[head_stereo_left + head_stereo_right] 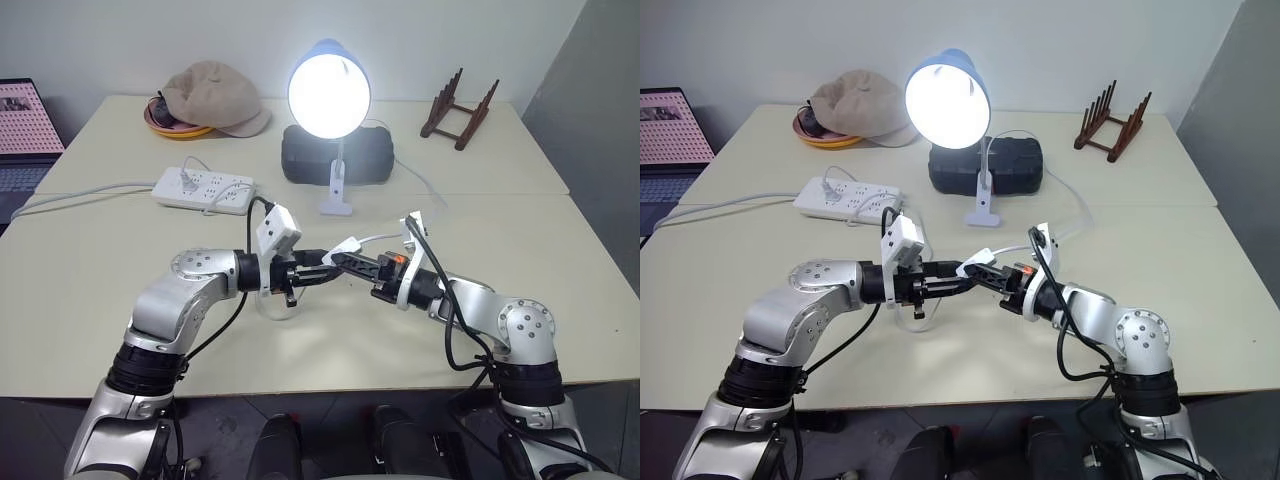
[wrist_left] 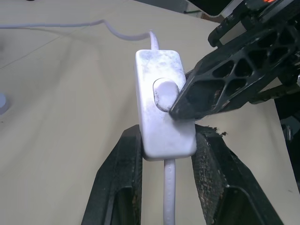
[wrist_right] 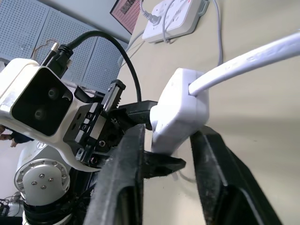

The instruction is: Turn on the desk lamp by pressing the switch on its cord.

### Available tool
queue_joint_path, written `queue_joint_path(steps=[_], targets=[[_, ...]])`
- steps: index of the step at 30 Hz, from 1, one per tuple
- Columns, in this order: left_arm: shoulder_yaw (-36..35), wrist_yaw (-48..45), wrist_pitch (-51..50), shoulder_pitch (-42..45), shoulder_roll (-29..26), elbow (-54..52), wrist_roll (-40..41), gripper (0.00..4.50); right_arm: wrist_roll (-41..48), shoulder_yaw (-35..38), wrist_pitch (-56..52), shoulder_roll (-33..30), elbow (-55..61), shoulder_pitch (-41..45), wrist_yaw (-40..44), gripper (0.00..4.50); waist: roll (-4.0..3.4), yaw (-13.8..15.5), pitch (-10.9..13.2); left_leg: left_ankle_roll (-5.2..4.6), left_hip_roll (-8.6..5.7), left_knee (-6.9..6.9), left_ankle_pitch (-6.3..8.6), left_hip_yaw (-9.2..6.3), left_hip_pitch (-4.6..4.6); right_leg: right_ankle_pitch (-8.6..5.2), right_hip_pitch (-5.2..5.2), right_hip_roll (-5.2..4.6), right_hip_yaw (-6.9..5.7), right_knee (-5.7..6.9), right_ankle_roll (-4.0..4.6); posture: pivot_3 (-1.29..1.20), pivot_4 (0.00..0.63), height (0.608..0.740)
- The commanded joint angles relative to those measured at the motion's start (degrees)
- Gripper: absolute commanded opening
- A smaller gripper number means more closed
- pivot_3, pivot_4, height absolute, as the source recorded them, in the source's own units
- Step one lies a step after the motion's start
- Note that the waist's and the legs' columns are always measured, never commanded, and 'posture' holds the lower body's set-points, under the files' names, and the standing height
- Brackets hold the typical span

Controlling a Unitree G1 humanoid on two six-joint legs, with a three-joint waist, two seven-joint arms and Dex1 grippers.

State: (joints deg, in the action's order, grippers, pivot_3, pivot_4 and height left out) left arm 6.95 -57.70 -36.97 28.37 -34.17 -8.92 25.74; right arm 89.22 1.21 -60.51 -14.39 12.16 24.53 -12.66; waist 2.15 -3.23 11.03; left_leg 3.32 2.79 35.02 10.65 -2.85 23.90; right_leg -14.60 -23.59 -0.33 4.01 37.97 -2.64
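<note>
The desk lamp [image 1: 329, 90] stands at the back of the table, its globe bulb glowing brightly under the light-blue shade. The white switch [image 2: 161, 103] is held above the table's middle, with my left gripper [image 2: 166, 140] shut on its lower end. My right gripper [image 3: 166, 136] straddles the switch [image 3: 180, 110] from the other side. One of its black fingertips [image 2: 197, 101] rests on the round rocker button; the other finger is hidden behind the switch. The thin white cord [image 2: 168, 187] leaves both ends of the switch and runs back toward the lamp.
A white power strip [image 1: 203, 189] with plugs lies at the back left. Behind it are a beige cap [image 1: 215, 97] and an orange bowl [image 1: 165, 125]. A black case [image 1: 337, 155] sits behind the lamp, a wooden rack [image 1: 458, 112] at the back right, a laptop [image 1: 25, 125] far left.
</note>
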Motion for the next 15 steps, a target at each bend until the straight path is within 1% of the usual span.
queue_joint_path(steps=[1, 2, 5, 7, 8, 9, 10, 15], targets=[[0.7, -3.2, 3.5, 2.9, -2.7, 2.8, -2.5, 1.14, 1.5, 4.3, -2.5, -9.0, 5.3, -1.8, 7.5, 2.45, -0.03, 0.3, 0.0, 0.0, -0.01, 0.0, 0.0, 0.0, 0.03, 0.0, -0.01, 0.0, -0.01, -0.01, 0.01, 0.0, 0.15, 0.74], [1.7, -4.1, 5.0, 3.6, -3.1, 4.9, -3.8, 1.14, -1.1, 5.2, -3.3, -13.5, 7.5, -3.2, 11.7, 2.74, -0.03, 0.3, 0.0, 0.0, -0.01, 0.0, 0.0, 0.0, 0.03, -0.01, 0.0, -0.01, 0.0, -0.04, 0.01, 0.0, 0.15, 0.74], [4.9, -6.7, 9.9, 6.0, -3.2, 11.4, -7.8, 1.14, -12.3, 5.1, -1.3, -25.2, 14.3, -7.1, 22.3, 3.31, -0.2, 1.2, 0.1, 0.0, -0.08, -0.01, 0.0, 0.04, 0.08, -0.02, 0.0, -0.08, 0.01, -0.17, 0.02, 0.0, 0.15, 0.74], [6.8, -8.2, 12.7, 7.5, -2.3, 15.9, -10.0, 1.14, -19.6, 4.1, 3.0, -29.6, 18.3, -9.3, 26.9, 3.81, -0.2, 1.4, 0.1, -0.01, -0.08, -0.03, 0.01, 0.06, 0.11, -0.03, -0.01, -0.08, -0.01, -0.27, 0.02, 0.0, 0.15, 0.74], [7.6, -8.5, 14.5, 8.8, -1.1, 19.5, -11.2, 1.14, -24.7, 3.1, 6.1, -31.7, 20.9, -10.7, 29.0, 3.99, -0.2, 1.3, 0.1, -0.01, -0.05, -0.04, 0.01, 0.06, 0.1, -0.03, -0.01, -0.07, -0.01, -0.28, 0.02, 0.0, 0.15, 0.74], [8.4, -8.7, 16.3, 10.0, 0.1, 23.1, -12.4, 1.14, -28.1, 2.5, 8.4, -32.8, 23.0, -11.9, 30.7, 4.29, -0.22, 1.3, 0.1, -0.02, -0.05, -0.05, 0.01, 0.06, 0.1, -0.03, -0.04, -0.05, -0.01, -0.28, 0.02, 0.0, 0.15, 0.74], [9.1, -9.3, 17.9, 11.1, 1.1, 26.3, -13.5, 1.14, -29.9, 2.4, 9.8, -32.8, 24.6, -12.9, 31.3, 4.4, -0.21, 1.3, 0.1, -0.02, -0.05, -0.07, 0.02, 0.06, 0.1, -0.03, -0.04, -0.05, -0.01, -0.27, 0.02, 0.0, 0.15, 0.74], [11.1, -11.9, 23.3, 15.3, 4.8, 36.8, -16.8, 1.14, -37.9, -0.3, 14.7, -31.2, 28.4, -15.9, 33.2, 4.4, -0.2, 1.1, 0.1, -0.02, -0.04, -0.04, 0.02, 0.08, 0.16, -0.02, -0.1, -0.02, 0.02, -0.24, -0.01, 0.0, 0.15, 0.74]])
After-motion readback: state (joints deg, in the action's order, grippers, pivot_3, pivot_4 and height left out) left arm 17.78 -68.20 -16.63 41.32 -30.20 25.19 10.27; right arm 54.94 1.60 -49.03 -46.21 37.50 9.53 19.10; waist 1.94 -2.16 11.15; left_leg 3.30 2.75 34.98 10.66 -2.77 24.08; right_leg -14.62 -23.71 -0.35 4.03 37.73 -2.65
